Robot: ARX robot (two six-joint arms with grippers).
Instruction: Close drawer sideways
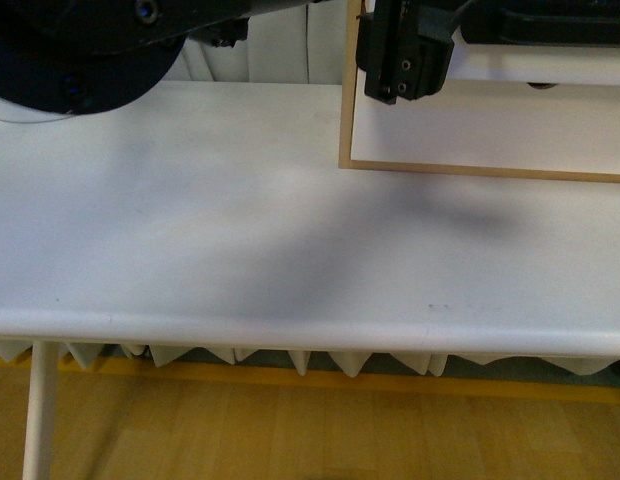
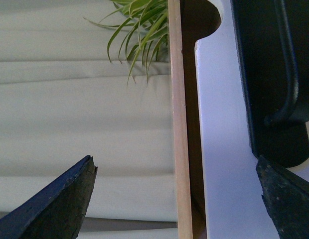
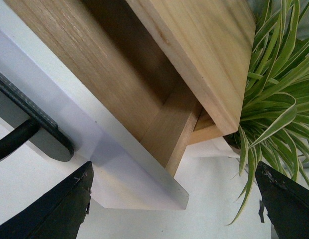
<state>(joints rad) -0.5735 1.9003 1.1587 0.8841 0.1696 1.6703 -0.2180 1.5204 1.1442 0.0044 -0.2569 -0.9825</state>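
While drawer (image 2: 224, 149) sits ajar, left tool (image 2: 174, 162) faces its edge.

White table (image 1: 240, 230), yellow wood floor (image 1: 290, 435).

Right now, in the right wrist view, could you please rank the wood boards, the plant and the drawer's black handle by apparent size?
Largest: wood boards, spanning much of the picture.
Middle: plant.
Smallest: black handle, though the picture's edge cuts it off, so this is only as seen.
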